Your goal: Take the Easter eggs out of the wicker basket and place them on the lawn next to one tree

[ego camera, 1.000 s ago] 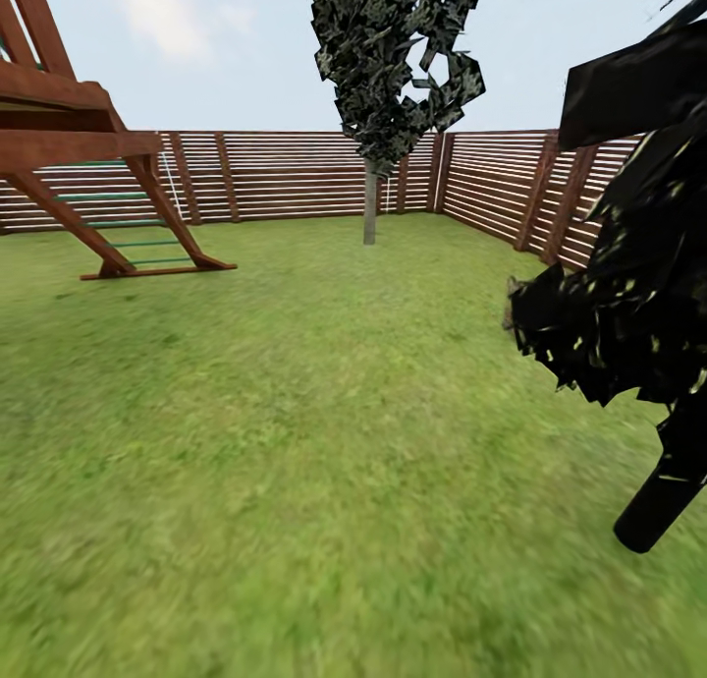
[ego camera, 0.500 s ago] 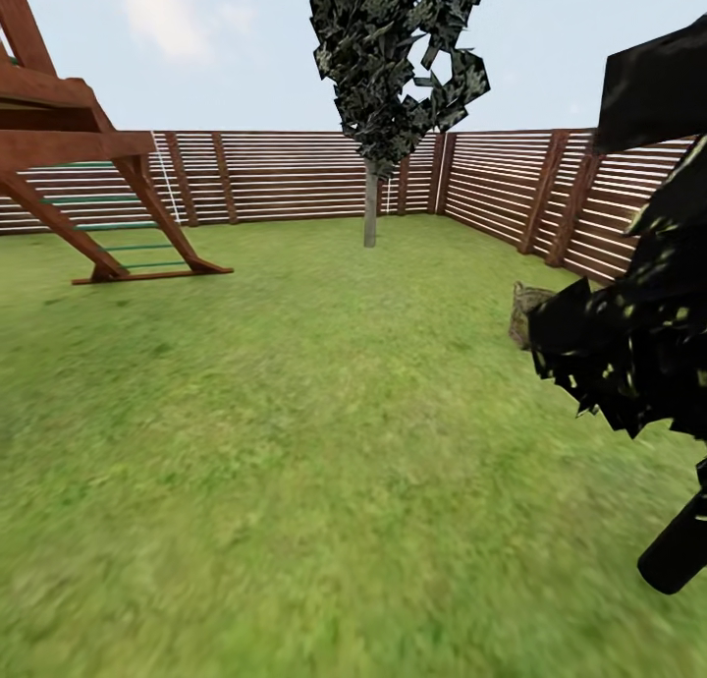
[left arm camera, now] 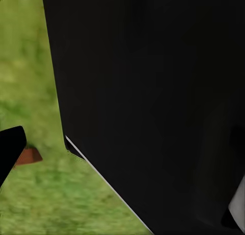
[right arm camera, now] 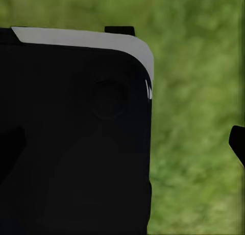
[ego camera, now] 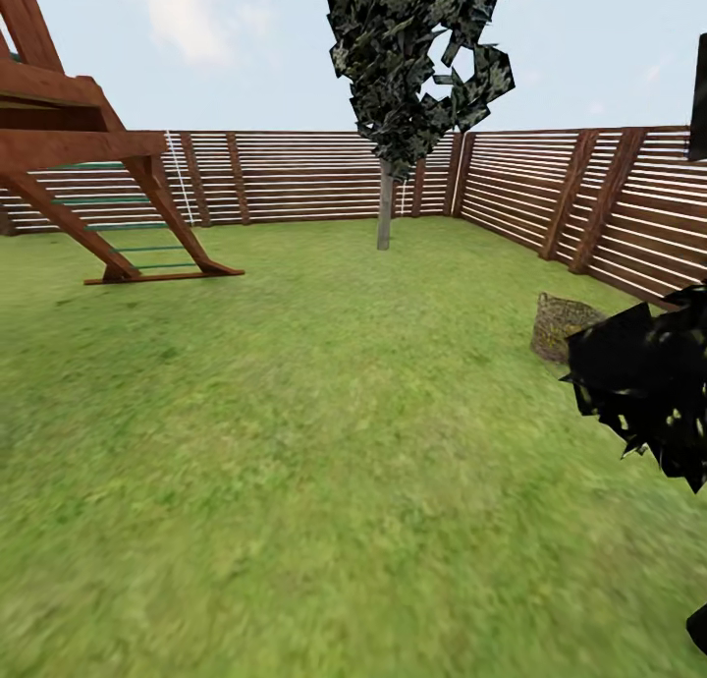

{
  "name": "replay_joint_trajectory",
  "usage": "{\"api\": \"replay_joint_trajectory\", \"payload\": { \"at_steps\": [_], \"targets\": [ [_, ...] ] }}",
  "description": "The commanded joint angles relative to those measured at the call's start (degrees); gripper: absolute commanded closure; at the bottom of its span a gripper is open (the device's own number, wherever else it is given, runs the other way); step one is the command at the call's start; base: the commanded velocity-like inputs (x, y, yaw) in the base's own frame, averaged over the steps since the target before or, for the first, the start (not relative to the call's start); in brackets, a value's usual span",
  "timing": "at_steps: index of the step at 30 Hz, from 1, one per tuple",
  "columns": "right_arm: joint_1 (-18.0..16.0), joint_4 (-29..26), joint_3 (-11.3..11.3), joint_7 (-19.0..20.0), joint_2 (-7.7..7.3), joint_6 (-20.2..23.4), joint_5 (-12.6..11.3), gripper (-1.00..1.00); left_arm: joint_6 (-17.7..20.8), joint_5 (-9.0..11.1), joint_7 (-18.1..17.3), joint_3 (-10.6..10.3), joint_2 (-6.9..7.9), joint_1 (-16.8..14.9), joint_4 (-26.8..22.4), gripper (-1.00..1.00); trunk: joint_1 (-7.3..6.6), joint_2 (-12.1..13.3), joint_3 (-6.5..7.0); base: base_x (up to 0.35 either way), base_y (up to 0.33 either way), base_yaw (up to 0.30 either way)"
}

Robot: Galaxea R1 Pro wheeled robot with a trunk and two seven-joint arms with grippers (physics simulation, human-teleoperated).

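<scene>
The wicker basket (ego camera: pixel 566 325) sits on the lawn (ego camera: pixel 324 442) at the right, near the fence and partly behind dark foliage. Its inside does not show, so the Easter eggs are hidden. A tree (ego camera: pixel 384 206) with a pale grey trunk and dark angular leaves stands at the back, in front of the fence corner. In the left wrist view my left gripper (left arm camera: pixel 122 145) has one black fingertip (left arm camera: pixel 11 145) at the frame's edge, against the grass. My right gripper (right arm camera: pixel 122 143) likewise shows a fingertip (right arm camera: pixel 238 143) at the edge over grass. Both hold nothing.
A brown slat fence (ego camera: pixel 295 177) closes the garden at the back and right. A wooden play structure (ego camera: pixel 79 157) with a green-runged ladder stands at the left. Black angular foliage (ego camera: pixel 648 383) of a nearby dark tree hangs in the right foreground.
The camera has moved: the whole view shifted, and the dark foliage slid right and down. The basket, hidden behind it a second ago, now shows.
</scene>
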Motion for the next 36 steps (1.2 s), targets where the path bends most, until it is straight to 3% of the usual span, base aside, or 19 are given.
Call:
{"api": "replay_joint_trajectory", "payload": {
  "at_steps": [1,36],
  "targets": [
    [0.0,0.1,0.0,-0.1,-0.04,-0.2,0.0,-1.0,0.0,0.0,0.0,0.0,0.0,0.0,-0.1,-1.0,0.04,0.0,-0.04,0.339,0.0,0.022],
    [0.0,-0.1,0.1,-0.3,-0.03,-0.3,0.1,-1.0,0.0,0.0,0.0,0.0,0.0,0.0,-0.1,-1.0,0.04,0.0,-0.04,0.339,0.0,0.001]
  ]
}}
